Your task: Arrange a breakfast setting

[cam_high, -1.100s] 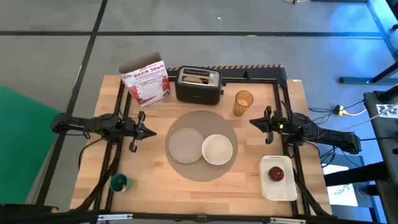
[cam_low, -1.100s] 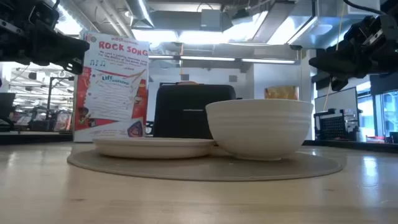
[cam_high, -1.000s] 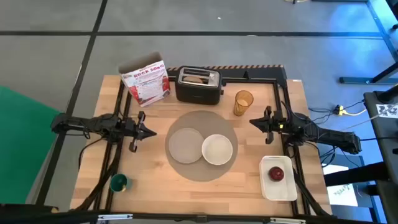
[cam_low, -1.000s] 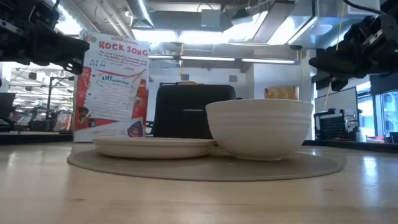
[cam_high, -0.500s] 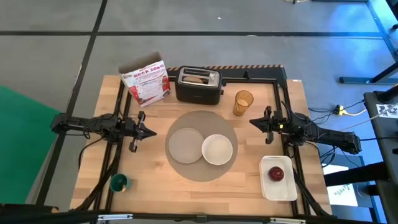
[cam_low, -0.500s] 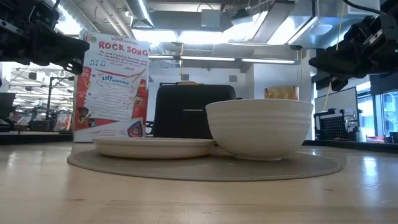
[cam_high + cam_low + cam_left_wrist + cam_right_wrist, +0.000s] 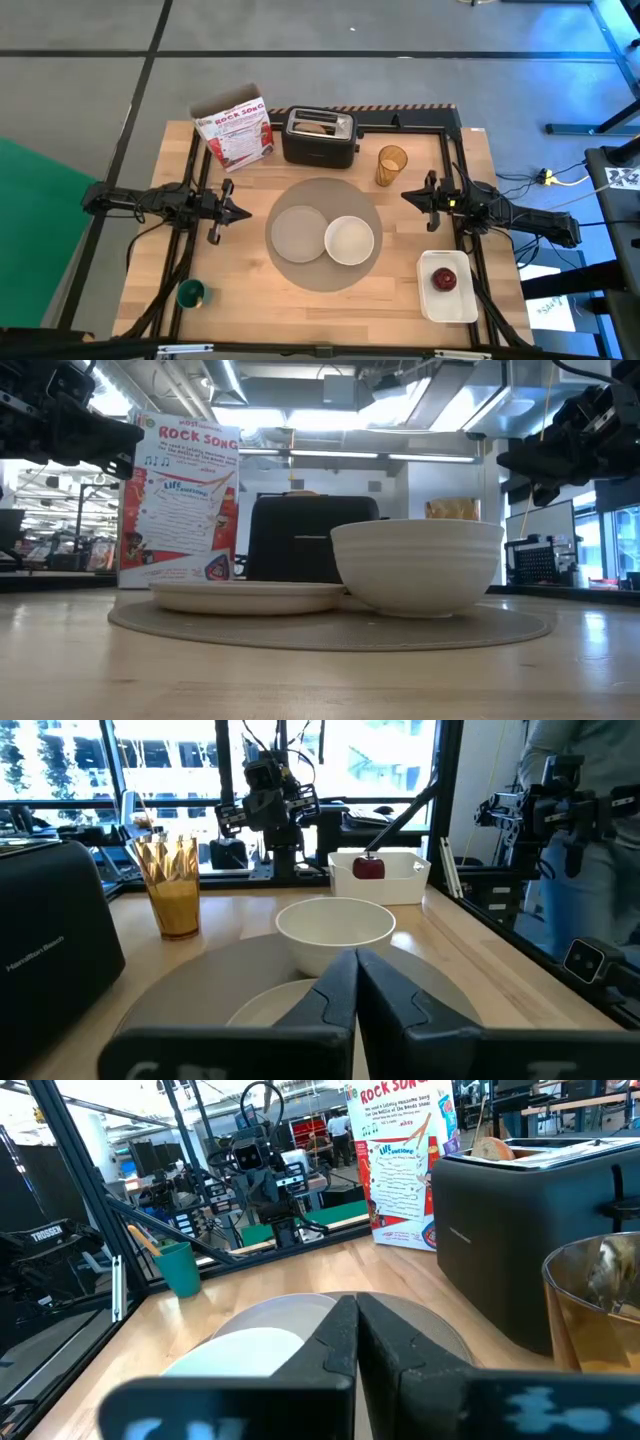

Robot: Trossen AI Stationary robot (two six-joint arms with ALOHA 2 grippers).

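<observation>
The round grey mat (image 7: pixel 325 234) lies at the table's middle. On it sit the small grey plate (image 7: pixel 297 232) at the left and the white bowl (image 7: pixel 349 240) at the right. The amber cup (image 7: pixel 391 165) stands behind the mat at the right. The red apple (image 7: pixel 444 279) lies in the white tray (image 7: pixel 447 288). A piece of bread (image 7: pixel 318 127) sticks up from the toaster's slot. The spoon's handle sticks out of the green cup. My left gripper (image 7: pixel 241 212) hovers shut left of the mat; my right gripper (image 7: pixel 409 197) hovers shut right of it. Both are empty.
A black toaster (image 7: pixel 320 138) stands at the far edge, a red and white cereal box upright to its left. A small green cup (image 7: pixel 190 294) stands at the near left corner. Bare wood shows in front of the mat and on both sides of it.
</observation>
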